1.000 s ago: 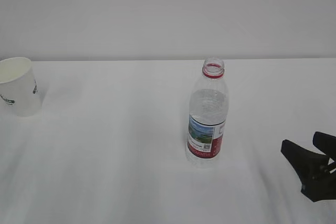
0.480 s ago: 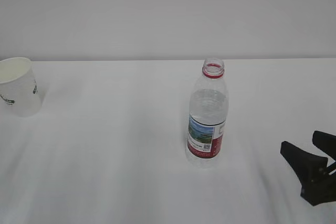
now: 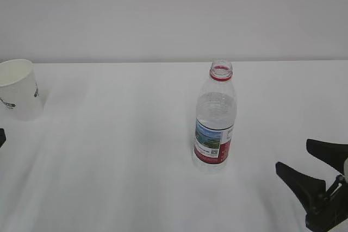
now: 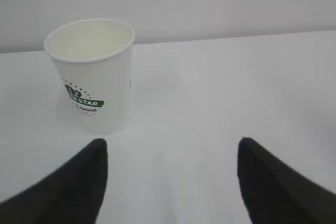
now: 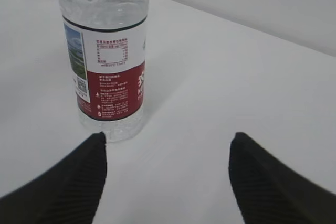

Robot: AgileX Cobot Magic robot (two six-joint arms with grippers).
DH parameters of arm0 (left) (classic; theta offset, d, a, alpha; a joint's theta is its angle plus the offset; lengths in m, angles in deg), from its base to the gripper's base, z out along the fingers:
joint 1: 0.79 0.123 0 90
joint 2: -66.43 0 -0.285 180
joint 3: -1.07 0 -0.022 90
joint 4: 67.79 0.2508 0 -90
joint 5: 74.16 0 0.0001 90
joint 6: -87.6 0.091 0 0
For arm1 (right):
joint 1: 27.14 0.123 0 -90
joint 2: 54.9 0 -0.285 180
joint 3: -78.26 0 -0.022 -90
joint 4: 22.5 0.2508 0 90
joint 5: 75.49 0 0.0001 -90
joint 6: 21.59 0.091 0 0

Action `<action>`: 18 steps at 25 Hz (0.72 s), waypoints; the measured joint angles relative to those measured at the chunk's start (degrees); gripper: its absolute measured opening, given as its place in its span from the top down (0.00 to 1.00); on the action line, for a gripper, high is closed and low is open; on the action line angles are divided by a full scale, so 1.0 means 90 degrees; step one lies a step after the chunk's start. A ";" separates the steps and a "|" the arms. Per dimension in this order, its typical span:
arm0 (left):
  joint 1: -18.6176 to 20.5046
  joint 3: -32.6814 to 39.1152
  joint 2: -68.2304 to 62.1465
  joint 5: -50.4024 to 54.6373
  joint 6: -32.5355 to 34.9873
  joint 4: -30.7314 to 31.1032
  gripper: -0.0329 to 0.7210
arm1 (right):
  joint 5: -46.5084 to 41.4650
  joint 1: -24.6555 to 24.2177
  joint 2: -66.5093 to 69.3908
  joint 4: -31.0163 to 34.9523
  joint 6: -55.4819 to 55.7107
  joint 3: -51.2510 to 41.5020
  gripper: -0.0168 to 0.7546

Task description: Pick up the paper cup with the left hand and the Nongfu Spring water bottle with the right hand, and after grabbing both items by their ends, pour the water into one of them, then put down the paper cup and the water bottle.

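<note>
White tabletop (image 3: 119, 177) runs back to a pale bare wall (image 3: 174, 14), and we see only two items on it. Our small white tapered paper cup (image 4: 91, 74) stands upright at the far left, empty, its green logo facing the left hand (image 4: 169, 174), whose black jaws are spread wide with nothing between them, just short of the cup. Near the centre, well apart from the cup, stands the clear ribbed uncapped water bottle (image 5: 105, 45) with its red neck ring and red-banded landscape label, holding clear water (image 3: 216, 107). Our right hand (image 5: 168, 174) waits beside it, jaws parted and empty. Nothing stands between either hand and its item.
</note>
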 joint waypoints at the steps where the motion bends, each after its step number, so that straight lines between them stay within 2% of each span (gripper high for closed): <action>1: 0.0000 0.0000 0.0000 -0.0014 0.0005 0.0013 0.18 | 0.0000 0.0000 0.0000 0.0000 0.0048 0.0000 0.25; 3: 0.0000 0.0000 0.0000 -0.0025 0.0005 0.0013 0.09 | 0.0000 0.0000 0.0000 -0.0012 0.0164 0.0000 0.21; 6: 0.0000 0.0000 0.0000 -0.0023 0.0005 0.0013 0.05 | 0.0000 0.0000 0.0000 -0.0087 0.0289 0.0000 0.15; 18: 0.0000 0.0000 0.0000 -0.0023 0.0016 0.0280 0.06 | 0.0024 0.0000 0.0644 -0.0774 0.0586 0.0321 0.13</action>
